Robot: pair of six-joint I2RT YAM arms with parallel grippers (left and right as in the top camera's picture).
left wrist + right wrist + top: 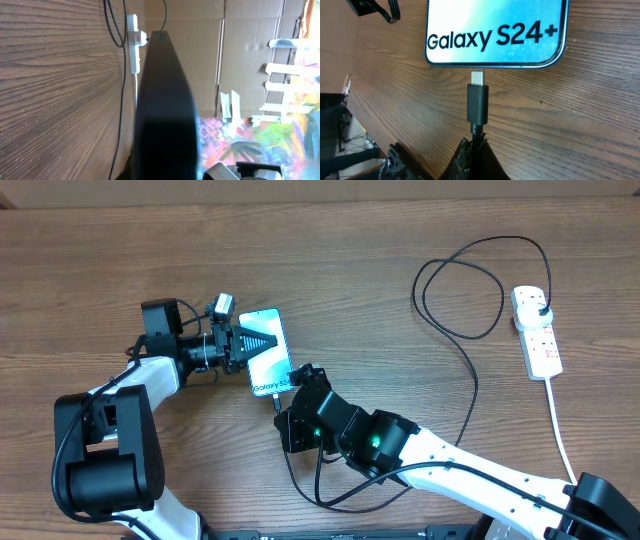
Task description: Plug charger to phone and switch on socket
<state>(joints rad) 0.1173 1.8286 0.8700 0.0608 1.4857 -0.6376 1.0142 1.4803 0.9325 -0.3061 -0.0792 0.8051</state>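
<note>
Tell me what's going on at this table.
The right gripper holds the charger just behind its small plug, whose tip is lined up with the bottom edge of the phone but not yet in. The left gripper, closed, holds the phone by its upper part, up off the table. The socket lies apart on the right side, untouched, with the black plug in it.
</note>
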